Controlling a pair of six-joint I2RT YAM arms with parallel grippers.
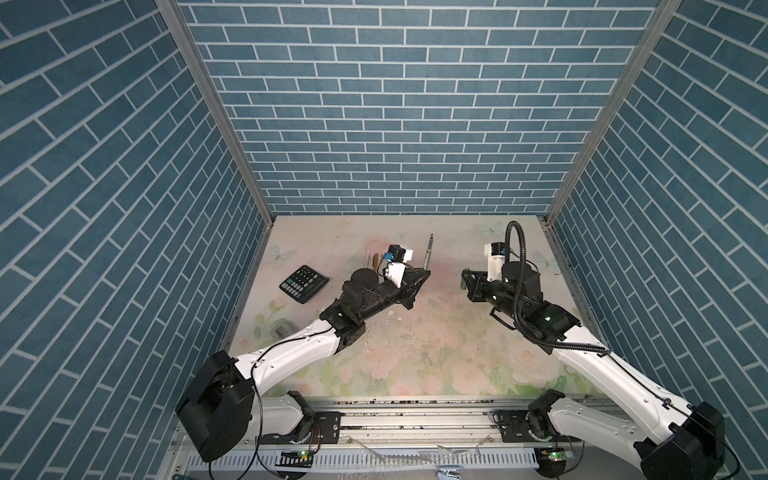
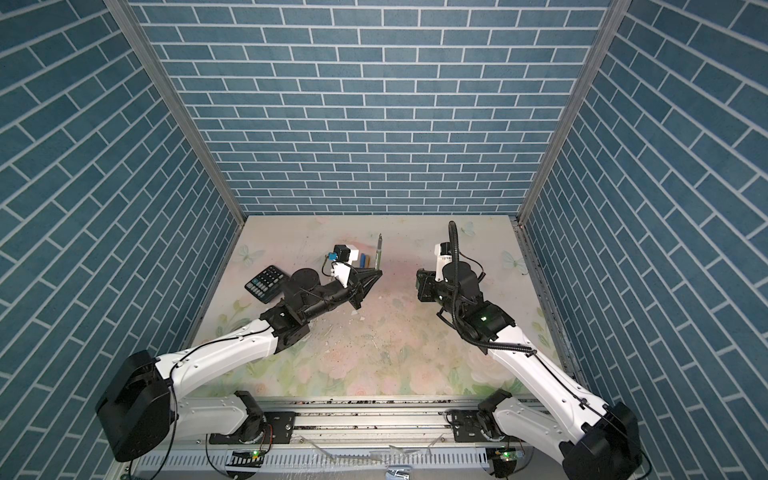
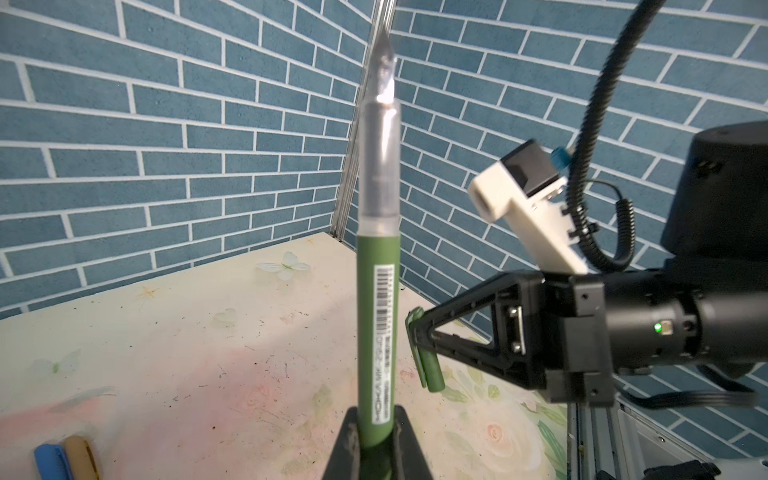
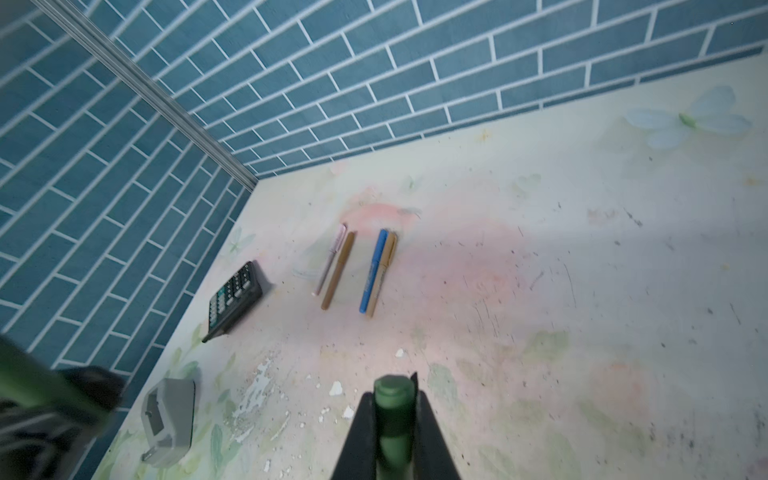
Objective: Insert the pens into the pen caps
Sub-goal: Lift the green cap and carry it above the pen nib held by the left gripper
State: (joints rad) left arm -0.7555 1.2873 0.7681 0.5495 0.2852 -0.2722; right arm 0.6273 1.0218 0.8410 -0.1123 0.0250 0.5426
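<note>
Green pen [image 3: 378,316] is pinched upright by the left gripper [image 3: 376,419] and green cap [image 4: 394,399] is pinched by the right gripper [image 4: 392,415], the two apart above the table's [image 4: 582,249] middle. If misaligned (cap sits below the tip), the pen could be levered askew.

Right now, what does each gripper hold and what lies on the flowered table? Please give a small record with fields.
left gripper: shut on dark green plastic pen, clear tip section bare
right gripper: shut on short dark green pen cap
pen and cap: apart, not yet joined
lying on flowered table: pale pink pen, gold-brown pen, blue pen, second gold-brown pen, in two pairs
also there: black rectangular calculator
</note>
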